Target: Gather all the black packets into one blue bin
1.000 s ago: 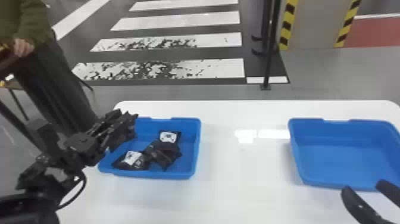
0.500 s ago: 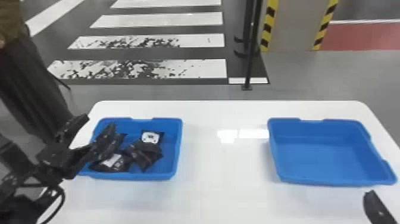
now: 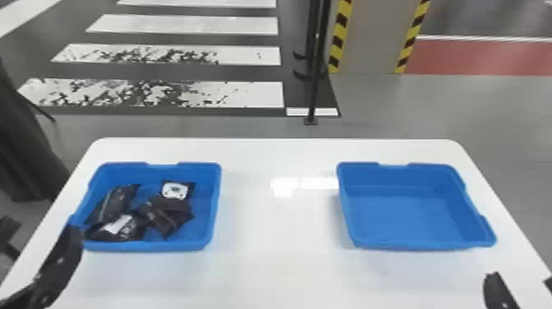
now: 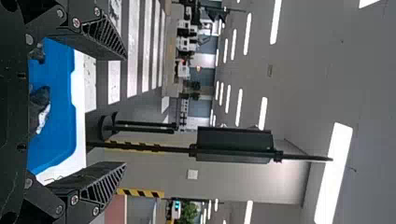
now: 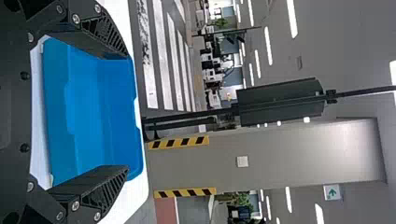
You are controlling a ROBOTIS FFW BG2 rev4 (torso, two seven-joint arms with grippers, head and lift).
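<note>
The four glossy black film packets look light & soft, prob. w/ loose or yielding contents, so they'd sag and slide a bit rather than break. Best hold: a pinch across the plump middle, or on a raised fold, since the thin crimped ends may slip. All four lie in the shallow blue plastic bin at 10 o'clock on the smooth white worktop: one at the bin's 1 o'clock w/ a white label face up, one approx. 4, one approx. 8 (label creased, hard to tell its edges), one approx. 10. They overlap or touch in places, so a grip on one could drag its neighbour. Film is wrinkled and pillow-shaped; bin walls look stiff, rounded at the corners. The matching blue bin sits at 2 o'clock. Left gripper has its ribbed black fingers apart, nothing btwn them; right gripper, same. Gathering looks done, imo.
</note>
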